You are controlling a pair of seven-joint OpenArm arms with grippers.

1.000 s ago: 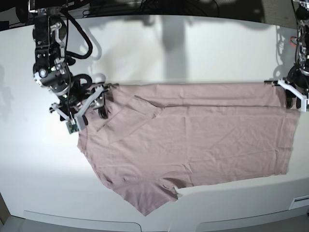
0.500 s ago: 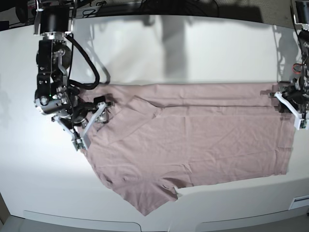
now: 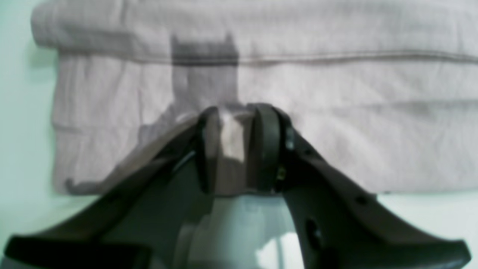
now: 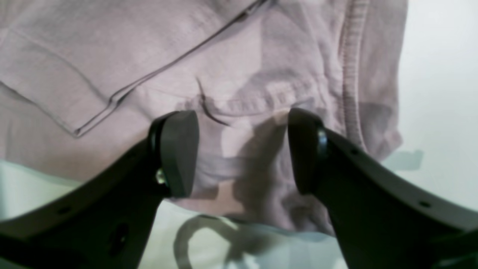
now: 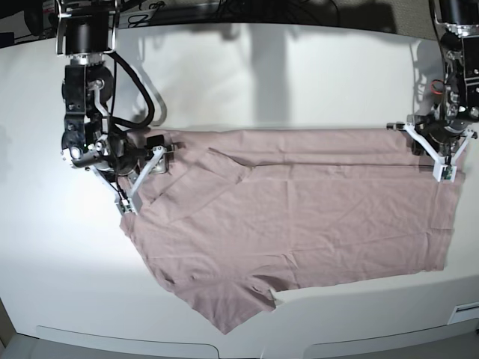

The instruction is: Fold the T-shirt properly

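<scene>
Both arms have shifted since the earlier frame: the right gripper [image 5: 144, 173] now sits lower over the shirt's collar end, and the left gripper [image 5: 438, 153] has swung in over the far top corner. Soft, wrinkled, dusty-pink cotton, the T-shirt [image 5: 299, 224] lies spread flat on the smooth white table [image 5: 247, 82], one long fold line running along its upper edge. In the right wrist view, the ribbed neckband [image 4: 353, 74] and a stitched hem show between black, rounded fingers [image 4: 179, 153] that stand wide apart, gripping nothing. In the left wrist view, the left gripper's pads [image 3: 267, 145] are nearly together, holding nothing above the T-shirt's fabric. No readable writing shows.
</scene>
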